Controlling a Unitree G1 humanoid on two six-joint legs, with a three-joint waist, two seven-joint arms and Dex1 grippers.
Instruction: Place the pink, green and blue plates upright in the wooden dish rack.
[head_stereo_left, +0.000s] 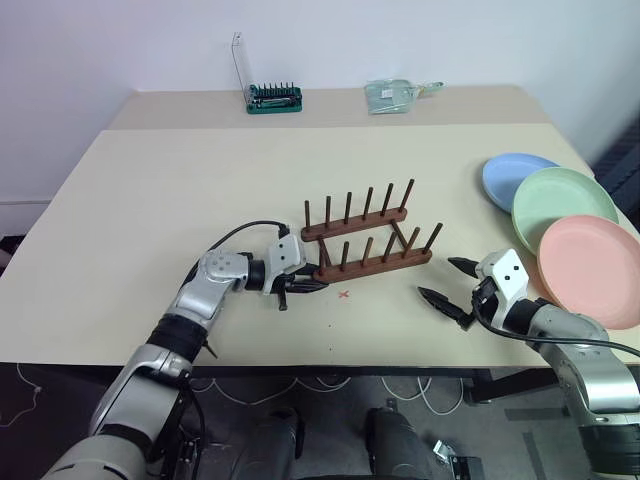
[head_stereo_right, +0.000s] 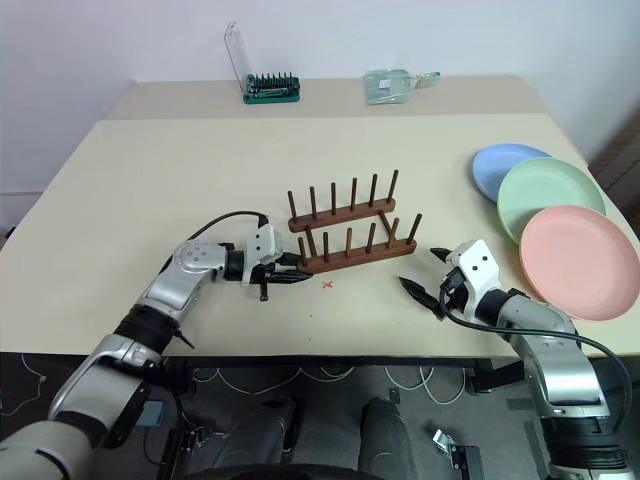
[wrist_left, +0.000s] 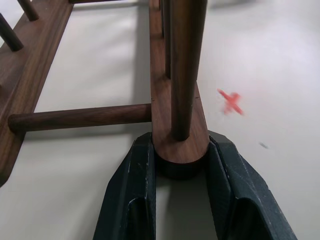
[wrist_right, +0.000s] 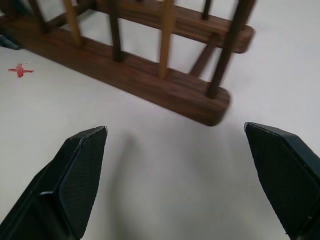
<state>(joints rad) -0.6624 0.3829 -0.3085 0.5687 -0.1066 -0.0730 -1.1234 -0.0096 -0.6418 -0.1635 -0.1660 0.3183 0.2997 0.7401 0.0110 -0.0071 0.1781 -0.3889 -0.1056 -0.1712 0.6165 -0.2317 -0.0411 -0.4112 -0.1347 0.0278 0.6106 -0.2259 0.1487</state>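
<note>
With its left gripper (head_stereo_left: 300, 287) clamped on the dark wooden peg rack (head_stereo_left: 368, 236) mid-table and right gripper (head_stereo_left: 446, 283) spread empty, no round blue (head_stereo_left: 513, 176), green (head_stereo_left: 560, 203) or pink plate (head_stereo_left: 588, 266) at the table's right edge is racked yet.

The pink plate (head_stereo_left: 592, 270) is cut off at the picture's right edge.

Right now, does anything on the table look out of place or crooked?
The rack sits askew to the table edge, its left end clamped in the left gripper. The three plates lie flat, overlapping, at the right.
</note>
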